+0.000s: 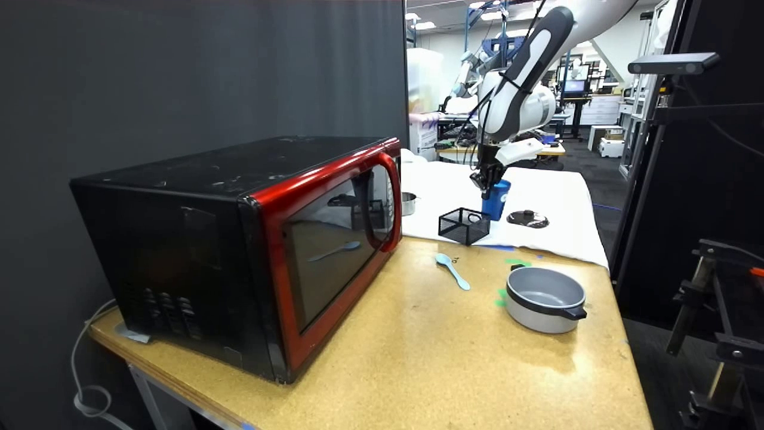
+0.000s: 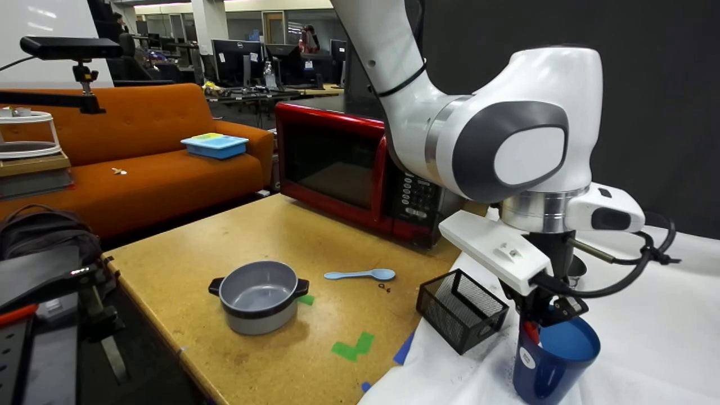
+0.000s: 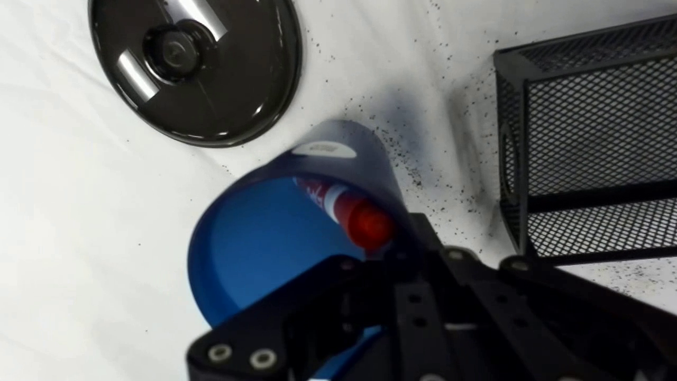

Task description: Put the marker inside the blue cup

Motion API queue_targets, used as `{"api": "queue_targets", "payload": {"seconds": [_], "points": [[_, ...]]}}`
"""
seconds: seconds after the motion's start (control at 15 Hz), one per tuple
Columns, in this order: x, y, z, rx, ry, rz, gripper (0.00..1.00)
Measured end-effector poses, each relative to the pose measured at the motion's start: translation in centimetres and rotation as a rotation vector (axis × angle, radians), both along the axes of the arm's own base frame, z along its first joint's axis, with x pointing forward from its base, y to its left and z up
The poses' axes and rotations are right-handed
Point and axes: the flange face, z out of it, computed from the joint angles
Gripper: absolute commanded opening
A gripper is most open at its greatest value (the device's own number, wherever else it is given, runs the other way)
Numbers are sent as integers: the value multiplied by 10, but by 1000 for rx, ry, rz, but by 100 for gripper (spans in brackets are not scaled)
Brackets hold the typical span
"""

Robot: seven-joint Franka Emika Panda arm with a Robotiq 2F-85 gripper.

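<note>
We see the red marker (image 3: 342,205) leaning inside the blue cup (image 2: 554,378), against its wall. The gripper (image 3: 403,250) is at the cup's rim, close to the marker's upper end; it is nearly closed, most likely pinching something. Near the cup, a black basket (image 2: 464,332) and a dark lid (image 3: 227,90) rest on white cloth (image 3: 100,254).

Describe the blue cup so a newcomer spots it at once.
Find the red-fronted microwave, then the white cloth beside it. There, next to the black mesh basket, is the blue cup. Unlike the basket and dark lid, it is deep, round and blue, with a red marker in it.
</note>
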Motion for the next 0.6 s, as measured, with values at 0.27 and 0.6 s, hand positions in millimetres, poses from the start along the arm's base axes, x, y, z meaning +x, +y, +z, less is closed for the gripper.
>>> {"api": "queue_targets", "payload": {"seconds": [0.27,0.6], "points": [[3,-4,-5,1,8,-5,41],[1,-6,-6,21,54,-35,78]]}}
